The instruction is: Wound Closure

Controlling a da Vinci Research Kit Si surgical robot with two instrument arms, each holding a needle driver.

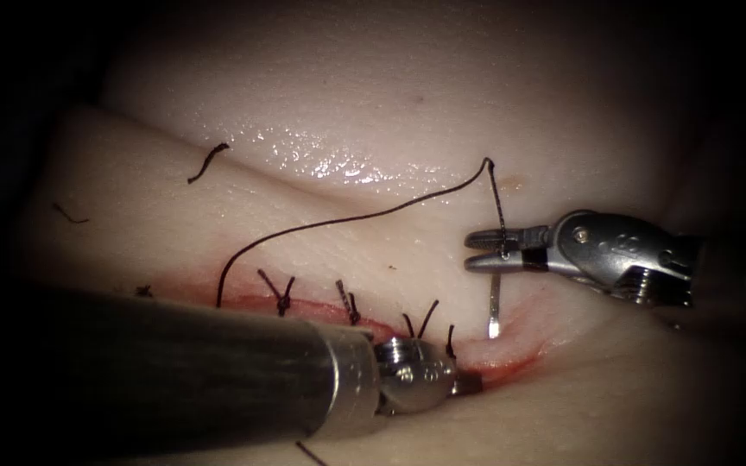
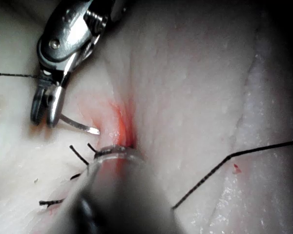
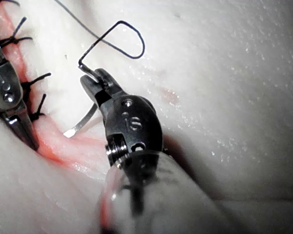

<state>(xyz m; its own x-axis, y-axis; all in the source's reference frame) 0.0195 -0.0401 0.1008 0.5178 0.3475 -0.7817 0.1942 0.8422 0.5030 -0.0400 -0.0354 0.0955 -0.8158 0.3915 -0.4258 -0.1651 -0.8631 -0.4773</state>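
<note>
The thin, curved steel needle [image 1: 495, 298] stands in the pale pork-belly tissue [image 1: 373, 112], its point [image 1: 493, 329] in the flesh beside the right end of the reddened cut [image 1: 485, 362]. The right arm's silver needle-driver pincer [image 1: 487, 250] is closed on the needle near its thread end, so most of the curve drops below the jaws toward the wound; in the right wrist view the needle [image 3: 80, 124] sweeps out from the clamped pincer [image 3: 95, 80] with its tip near the red-lined edge of the cut [image 3: 53, 141]. The dark thread [image 1: 347, 218] rises from the needle's held end, bends over in a tight turn above the pincer, then runs in a long arc leftwards across the tissue and down to the left part of the cut. Along that closed stretch stand several dark knotted stitches [image 1: 282, 293] with short upright tails. The left arm's tool, a dark shaft with a silver wrist, lies along the near side of the cut, its pincer [image 1: 468, 384] resting at the wound's open right end; in the right wrist view its jaws [image 3: 24, 129] look closed together, tip in the groove, with nothing seen held. Stray cut ends of thread [image 1: 207, 162] lie on the tissue to the upper left
</note>
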